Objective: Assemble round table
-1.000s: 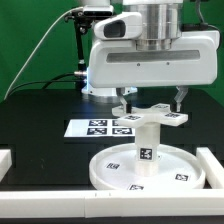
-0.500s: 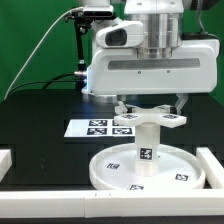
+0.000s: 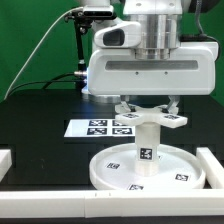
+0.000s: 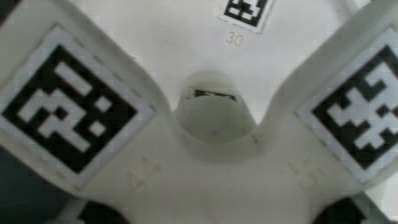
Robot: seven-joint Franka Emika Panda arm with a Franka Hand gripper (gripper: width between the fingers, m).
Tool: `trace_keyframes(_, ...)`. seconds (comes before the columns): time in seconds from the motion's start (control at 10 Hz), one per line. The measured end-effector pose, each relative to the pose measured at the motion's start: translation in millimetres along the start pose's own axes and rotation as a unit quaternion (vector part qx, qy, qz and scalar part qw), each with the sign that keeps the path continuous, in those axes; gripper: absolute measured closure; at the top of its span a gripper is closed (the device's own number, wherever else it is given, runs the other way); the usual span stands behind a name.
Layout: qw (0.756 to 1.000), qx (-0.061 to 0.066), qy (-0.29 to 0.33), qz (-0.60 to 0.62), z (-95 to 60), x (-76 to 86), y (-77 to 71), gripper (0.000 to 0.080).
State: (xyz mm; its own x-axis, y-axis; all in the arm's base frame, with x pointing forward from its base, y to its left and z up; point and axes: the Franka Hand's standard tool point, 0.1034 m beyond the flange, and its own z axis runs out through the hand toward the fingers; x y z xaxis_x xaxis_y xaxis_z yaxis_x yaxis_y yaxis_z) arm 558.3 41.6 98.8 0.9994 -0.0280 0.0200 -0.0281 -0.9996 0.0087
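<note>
Nearest to you, between the white rails (image 3: 212, 165) at the counter's front edge, the round tabletop (image 3: 105, 172) lies flat, a smooth white plastic disc with a raised rim and small square tags. The thick leg (image 3: 146, 150) stands upright in its middle, I judge so that it can be fixed there. On the leg sits a cross-shaped foot (image 3: 150, 116) with tags. The pincer (image 3: 148, 104) stands at this foot, its jaws part-way closed; whether it grips, I cannot tell. Farther back lies the marker board (image 3: 92, 127).
</note>
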Motion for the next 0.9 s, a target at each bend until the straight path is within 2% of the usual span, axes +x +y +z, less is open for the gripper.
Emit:
trace_keyframes(0.3, 1.000, -0.001, 0.004, 0.018, 0.6, 0.5, 0.2, 0.0350)
trace_keyframes(0.4, 0.999, -0.003, 0.027, 0.034, 0.5, 2.9, -0.8, 0.0350)
trace_keyframes(0.5, 0.996, -0.003, 0.034, 0.086, 0.4, 2.4, -1.2, 0.0350)
trace_keyframes(0.8, 0.945, 0.002, 0.036, 0.326, 1.1, 2.1, -1.4, 0.0350)
trace_keyframes(0.9, 0.903, 0.019, 0.034, 0.427, 1.4, 3.2, -0.6, 0.0350)
